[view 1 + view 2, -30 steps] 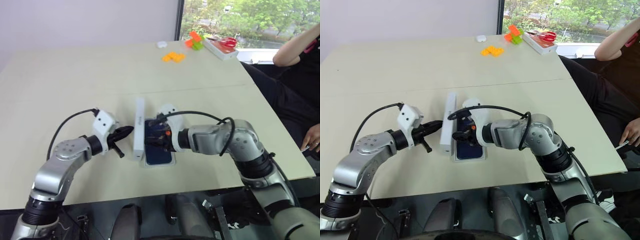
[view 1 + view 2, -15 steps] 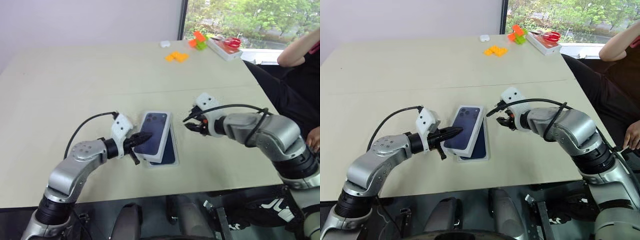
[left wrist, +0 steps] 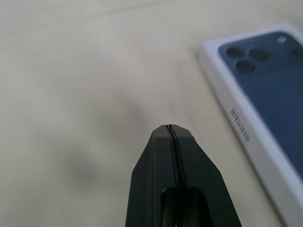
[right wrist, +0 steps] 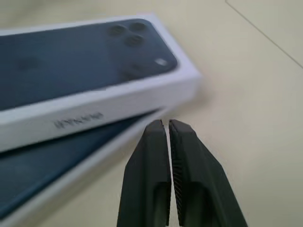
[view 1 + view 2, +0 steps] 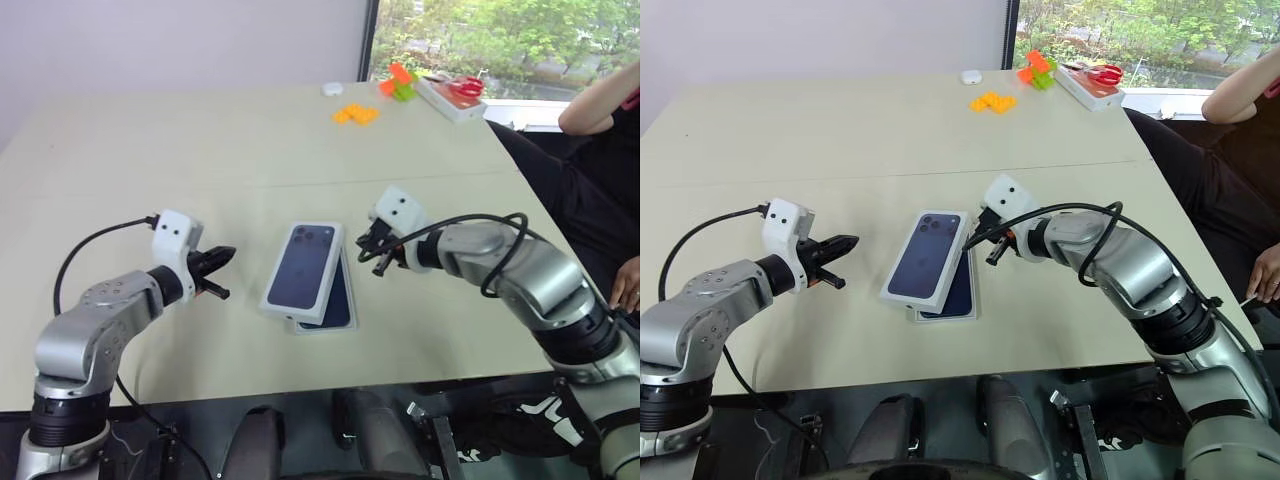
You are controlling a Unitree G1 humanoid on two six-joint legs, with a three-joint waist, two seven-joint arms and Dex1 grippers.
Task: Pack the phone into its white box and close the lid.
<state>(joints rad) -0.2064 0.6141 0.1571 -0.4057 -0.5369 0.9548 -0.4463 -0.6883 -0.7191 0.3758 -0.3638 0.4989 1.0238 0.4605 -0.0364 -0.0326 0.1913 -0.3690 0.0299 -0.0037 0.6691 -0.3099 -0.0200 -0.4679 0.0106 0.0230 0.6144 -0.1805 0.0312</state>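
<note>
**Both hands closed and empty beside the skewed lid**

The left hand (image 5: 222,256) has its two black fingers pressed together, holding nothing, and hangs just above the bench (image 5: 200,150), apart from the lid to its right. In the left wrist view the fingers (image 3: 170,156) meet in a thin seam with bare bench ahead of them. The right hand (image 5: 368,252) is likewise closed and empty, its fingers (image 4: 163,161) nearly touching in the right wrist view; it sits just to the right of the lid's far right corner, without clear contact.

Between the two hands lies the lid (image 5: 303,270), dark phone picture upward with its camera cluster at the far end. It is turned slightly askew and rests on top of the white box (image 5: 349,322), not seated squarely. The near right part of the box sticks out from under it, and the phone (image 5: 338,300) shows there as a dark blue strip lying in the box.

Grey lettering runs along the lid's long side in both wrist views, too blurred to read.

At the far right of the bench are orange pieces (image 5: 352,113), an orange and green object (image 5: 396,82), a small white object (image 5: 331,89) and a flat white box with red scissors (image 5: 458,87) on it. A person's arm (image 5: 600,95) shows at the right edge.
</note>
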